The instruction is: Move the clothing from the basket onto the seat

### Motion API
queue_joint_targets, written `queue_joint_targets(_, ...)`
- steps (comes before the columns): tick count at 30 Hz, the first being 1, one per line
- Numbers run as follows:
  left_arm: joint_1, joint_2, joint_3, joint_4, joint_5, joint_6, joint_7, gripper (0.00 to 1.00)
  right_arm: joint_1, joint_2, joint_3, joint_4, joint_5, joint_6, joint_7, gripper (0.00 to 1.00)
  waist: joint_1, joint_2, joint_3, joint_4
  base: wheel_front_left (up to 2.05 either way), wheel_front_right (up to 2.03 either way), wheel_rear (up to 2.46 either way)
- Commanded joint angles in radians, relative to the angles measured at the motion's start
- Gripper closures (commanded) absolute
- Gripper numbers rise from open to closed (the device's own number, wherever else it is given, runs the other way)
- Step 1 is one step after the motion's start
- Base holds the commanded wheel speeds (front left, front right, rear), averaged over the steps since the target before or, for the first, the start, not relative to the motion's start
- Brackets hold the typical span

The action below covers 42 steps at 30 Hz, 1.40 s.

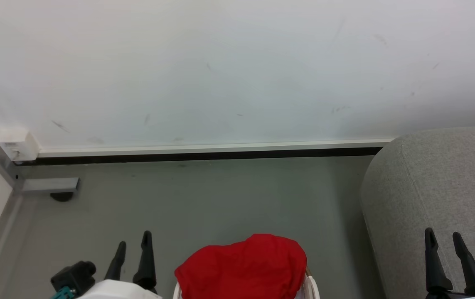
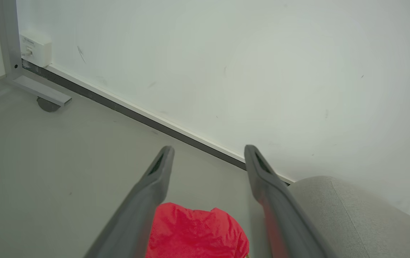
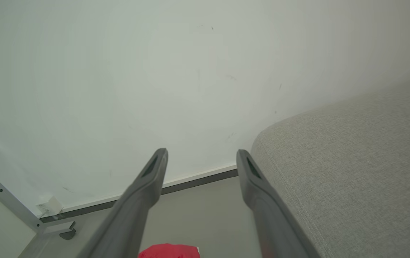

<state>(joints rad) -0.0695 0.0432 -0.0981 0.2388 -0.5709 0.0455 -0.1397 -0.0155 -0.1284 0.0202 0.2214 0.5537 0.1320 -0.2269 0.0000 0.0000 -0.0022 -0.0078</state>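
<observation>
Both end effectors empty, transfer not yet begun by the look of it.

Left end effector (image 1: 134, 241) and right end effector (image 1: 442, 233) both hang with fingers spread wide, gripping nothing. The clothing (image 1: 245, 265), a red heap, sits in the basket (image 1: 311, 286) between them, mounded above the rim. The seat (image 1: 441, 182) stands to the robot's right, with a strip of floor (image 1: 204, 199) between it and the basket. Risks, as judged: a pinch on one thin fold could slip mid-carry and drop the garment on that floor. A piece tangled with others below could drag the light basket or tip it. The basket lies at the head view's bottom edge, so the reach may be poorly seen.
</observation>
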Motion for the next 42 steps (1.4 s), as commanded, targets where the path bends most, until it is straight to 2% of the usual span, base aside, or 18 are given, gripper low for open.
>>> queue_joint_targets(1, 0.002, 0.008, 0.000, -0.006, 0.035, 0.003, -0.008, 0.00, 0.003, -0.001, -0.011, -0.005, -0.034, -0.001, -0.006, 0.00, 0.0000, 0.0000, 0.000, 0.000, 0.00, 0.00, 0.00)
queue_joint_targets(27, 0.016, 0.015, -0.018, 0.007, 0.307, 0.014, -0.067, 0.00, 0.011, 0.040, -0.049, 0.047, -0.322, -0.002, -0.024, 0.00, 0.0000, 0.0000, -0.006, -0.001, 0.00, 0.00, 0.00)
queue_joint_targets(42, 0.020, 0.013, -0.015, 0.022, 0.410, 0.025, -0.099, 0.00, 0.017, 0.059, -0.079, 0.070, -0.440, -0.002, -0.032, 0.00, 0.0000, 0.0000, -0.003, -0.008, 0.00, 0.00, 0.00)
